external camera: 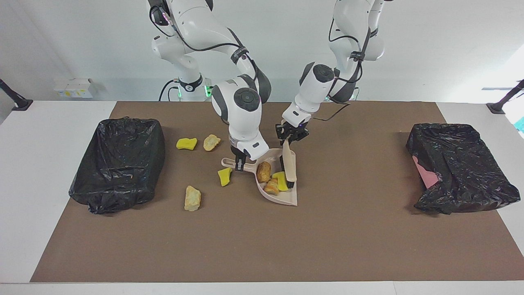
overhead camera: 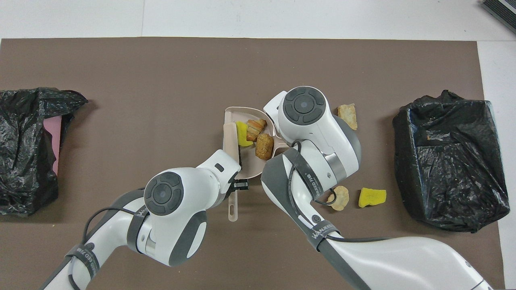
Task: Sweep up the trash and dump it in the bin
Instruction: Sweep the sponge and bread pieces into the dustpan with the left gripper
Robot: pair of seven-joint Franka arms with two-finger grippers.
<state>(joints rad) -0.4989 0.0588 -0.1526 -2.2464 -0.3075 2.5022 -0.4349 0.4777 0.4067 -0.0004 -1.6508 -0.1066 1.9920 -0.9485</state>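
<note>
Both grippers are clamped on tools: the left gripper (external camera: 291,138) grips the beige hand brush (external camera: 289,164), its bristles inside the beige plastic dustpan (external camera: 286,199), and the right gripper (external camera: 241,157) holds the dustpan's handle flat on the brown mat (external camera: 262,246). Three scraps of trash (external camera: 270,179) sit in the pan (two brown bread-like pieces, one yellow sponge chunk). Four more scraps (external camera: 192,198) lie loose toward the right arm's end, near the black-lined bin (external camera: 118,164). I'd judge it under half done; nothing dumped yet.

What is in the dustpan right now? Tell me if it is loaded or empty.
Loaded. The dustpan lies flat on the mat holding three scraps: a brown bread piece, a yellow sponge chunk and another bread piece.
</note>
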